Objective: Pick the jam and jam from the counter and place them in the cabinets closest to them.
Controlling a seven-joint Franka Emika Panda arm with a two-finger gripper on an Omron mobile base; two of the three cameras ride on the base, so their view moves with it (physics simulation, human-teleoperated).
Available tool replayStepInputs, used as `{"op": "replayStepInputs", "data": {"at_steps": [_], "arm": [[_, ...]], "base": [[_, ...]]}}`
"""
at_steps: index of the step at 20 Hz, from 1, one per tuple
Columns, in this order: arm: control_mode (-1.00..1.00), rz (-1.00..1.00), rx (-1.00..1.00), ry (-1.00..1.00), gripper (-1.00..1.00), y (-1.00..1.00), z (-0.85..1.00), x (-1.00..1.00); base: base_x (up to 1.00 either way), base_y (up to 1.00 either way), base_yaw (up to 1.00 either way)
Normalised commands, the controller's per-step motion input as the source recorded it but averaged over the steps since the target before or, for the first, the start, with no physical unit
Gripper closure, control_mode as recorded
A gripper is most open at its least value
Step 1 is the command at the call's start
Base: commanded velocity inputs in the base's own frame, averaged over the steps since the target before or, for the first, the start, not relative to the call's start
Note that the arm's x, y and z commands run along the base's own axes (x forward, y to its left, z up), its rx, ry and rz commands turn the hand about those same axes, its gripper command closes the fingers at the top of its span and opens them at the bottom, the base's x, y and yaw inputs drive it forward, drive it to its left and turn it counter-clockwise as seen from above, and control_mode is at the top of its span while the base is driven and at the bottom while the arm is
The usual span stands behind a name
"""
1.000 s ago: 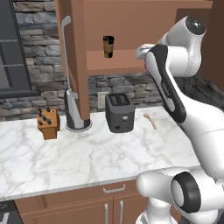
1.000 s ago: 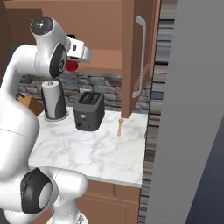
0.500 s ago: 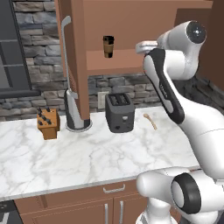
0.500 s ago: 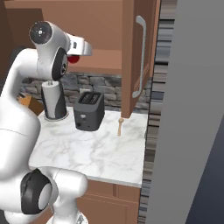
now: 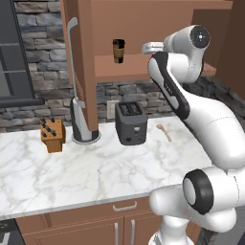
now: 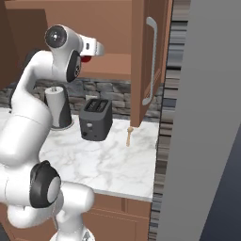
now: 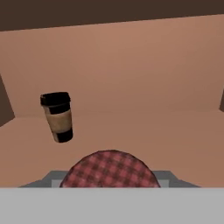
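Note:
A jam jar with a red plaid lid sits between my fingers at the bottom of the hand view, and its red body shows under the hand in the right base view. My gripper is shut on this jam and held level with the shelf board of the open reddish-brown wall cabinet. The jar hides only part of the fingertips. The jam hangs over the front of the shelf, a little to the right of a dark brown cup with a tan band.
The cup stands on the shelf. Open cabinet doors flank the opening. On the marble counter below are a toaster, a knife block, a paper towel holder and a wooden spoon. A tall grey panel stands at the right.
The hand has risen and moved forward with the jam, toward the cabinet opening and the shelf. Nothing on the counter has moved.

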Motion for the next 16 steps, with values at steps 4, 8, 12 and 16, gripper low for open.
{"op": "replayStepInputs", "data": {"at_steps": [4,8,12,16], "arm": [[-1.0,0.0,-0.01,0.05,1.0,0.0,0.08,0.61],[-1.0,0.0,-0.07,0.13,1.0,0.0,-0.03,0.6],[-1.0,0.0,-0.04,0.12,1.0,0.0,-0.08,0.62],[-1.0,0.0,-0.01,0.06,1.0,0.0,-0.11,0.67]], "base": [[0.0,0.0,0.0],[0.0,0.0,0.0],[0.0,0.0,0.0],[0.0,0.0,0.0]]}}
